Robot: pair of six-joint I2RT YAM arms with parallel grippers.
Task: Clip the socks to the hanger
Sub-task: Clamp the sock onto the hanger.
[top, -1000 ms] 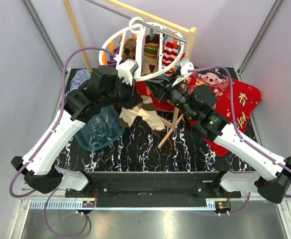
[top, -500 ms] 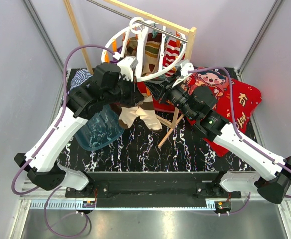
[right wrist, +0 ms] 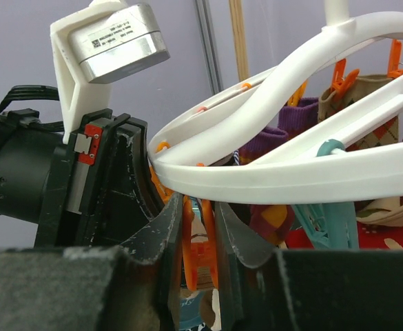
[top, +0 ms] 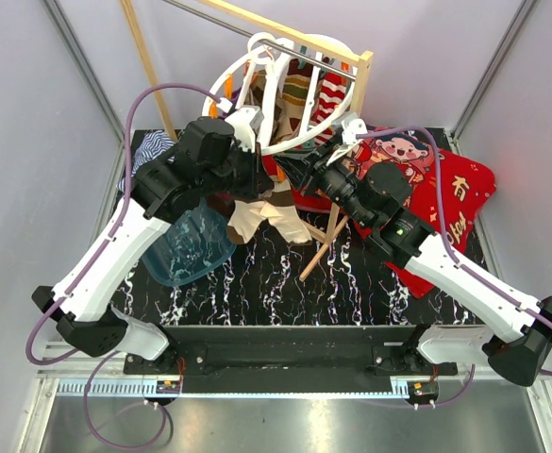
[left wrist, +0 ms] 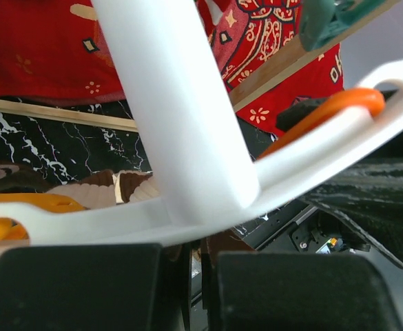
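The round white hanger (top: pixel 280 143) hangs from the wooden frame, with socks (top: pixel 296 94) clipped on its far side. My left gripper (top: pixel 257 177) is just under the hanger's near rim, shut on a brown and cream sock (top: pixel 259 215) that dangles below it. In the left wrist view a white spoke of the hanger (left wrist: pixel 177 117) fills the middle, and a brown edge of the sock (left wrist: pixel 223 243) sits between the closed jaws of the left gripper (left wrist: pixel 201 255). My right gripper (right wrist: pixel 202 238) is shut on an orange clip (right wrist: pixel 200 258) under the hanger's rim (right wrist: pixel 291 172). It faces the left gripper closely (top: pixel 292 170).
A clear blue tub (top: pixel 191 247) lies left of centre on the marbled table. A red cartoon blanket (top: pixel 450 198) covers the back right. A blue-white striped cloth (top: pixel 149 147) is at the back left. Wooden frame poles (top: pixel 325 241) lean under the hanger. A teal clip (right wrist: pixel 337 222) hangs beside the orange one.
My left arm has shifted slightly with the sock, closer under the hanger's rim. The hanger has tilted a little. The right arm has stayed put.
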